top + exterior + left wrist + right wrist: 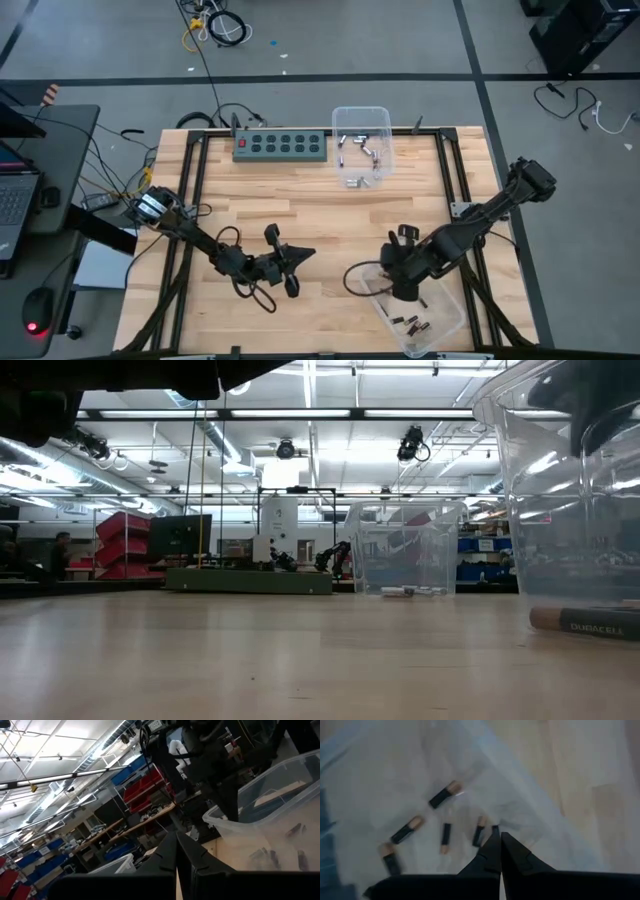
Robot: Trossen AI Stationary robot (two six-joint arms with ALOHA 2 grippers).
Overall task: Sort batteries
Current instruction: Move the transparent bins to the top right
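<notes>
Several black-and-copper batteries [445, 795] lie flat on the floor of a clear bin [445, 330] at the table's near right; one [590, 622] shows in the low view. Silvery batteries [360, 150] lie in a second clear bin [338, 120] at the far middle. My right gripper [499, 837] is shut, pointing steeply down above the near bin, with nothing between its fingers. My left gripper [303, 255] is shut and empty, held roughly level above the table's near middle, pointing toward the right arm and the near bin [280, 795].
A green power strip [282, 146] with dark sockets lies along the far edge, left of the far bin. A cable loop [262, 298] hangs by the left arm. Bare wood [330, 220] lies between the two arms and the far bin.
</notes>
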